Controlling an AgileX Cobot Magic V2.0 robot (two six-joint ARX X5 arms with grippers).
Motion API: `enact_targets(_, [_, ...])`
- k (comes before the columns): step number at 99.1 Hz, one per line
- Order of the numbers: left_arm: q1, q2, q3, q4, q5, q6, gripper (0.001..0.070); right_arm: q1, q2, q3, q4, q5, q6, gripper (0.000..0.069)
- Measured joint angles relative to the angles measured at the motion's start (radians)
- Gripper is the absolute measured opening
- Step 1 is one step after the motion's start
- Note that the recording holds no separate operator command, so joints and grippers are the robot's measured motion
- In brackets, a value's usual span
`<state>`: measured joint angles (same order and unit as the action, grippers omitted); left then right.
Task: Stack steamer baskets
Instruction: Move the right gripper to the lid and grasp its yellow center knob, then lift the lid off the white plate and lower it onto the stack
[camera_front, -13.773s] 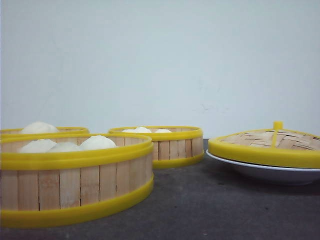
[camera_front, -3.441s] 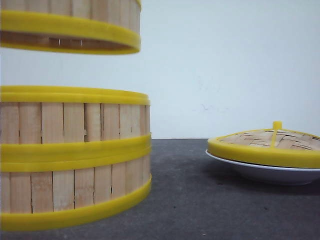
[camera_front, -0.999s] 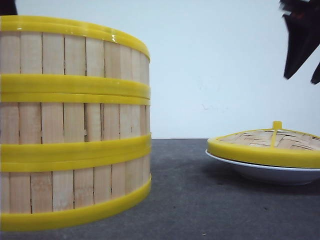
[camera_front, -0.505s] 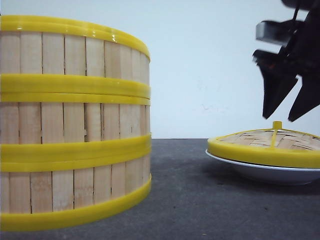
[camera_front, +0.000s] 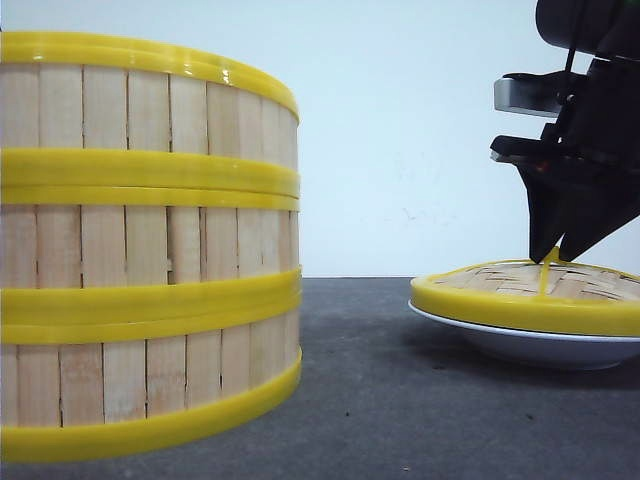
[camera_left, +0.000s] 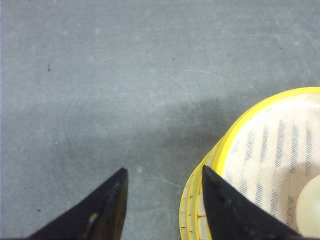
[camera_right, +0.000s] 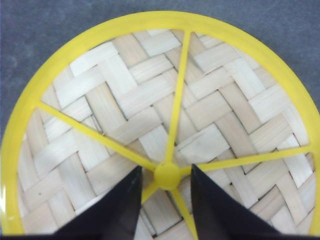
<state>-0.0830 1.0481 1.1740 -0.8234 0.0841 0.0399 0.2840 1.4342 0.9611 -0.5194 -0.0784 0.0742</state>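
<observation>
Right gripper (camera_right: 166, 200) fingers stand apart, one on each side of the yellow knob (camera_right: 167, 176) at the centre of the woven bamboo lid (camera_right: 115, 105), which rests on a white plate (camera_front: 530, 343). Left gripper (camera_left: 162, 200) is spread wide above the grey table (camera_left: 125, 75), beside the rim of the steamer baskets (camera_front: 150, 250). These stand stacked three high at front left, well apart from the lid.
</observation>
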Motion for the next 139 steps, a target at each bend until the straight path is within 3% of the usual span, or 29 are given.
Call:
enact_targets(14, [0.000,0.000,0.000,0.000,0.000,0.000,0.0276,0.000,0.000,0.001,0.003,-0.002,0.000,0.0060])
enact_targets(43, [0.000,0.000,0.000,0.000,0.000,0.000,0.0276,0.000,-0.003,0.027,-0.031,-0.017,0.000,0.0056])
enact_targets(63, [0.000,0.000,0.000,0.002,-0.026,0.000,0.0276,0.040,-0.027,0.188,-0.122,-0.056,0.000,0.0055])
enact_targets(108, [0.061,0.000,0.000,0.045,-0.057,-0.003,0.0276,0.351,-0.022,0.616,-0.254,-0.061,0.000,0.0054])
enact_targets(139, [0.072,0.000,0.000,0.045,-0.057,-0.003,0.0276,0.541,0.155,0.869,-0.415,-0.061,-0.028,0.0054])
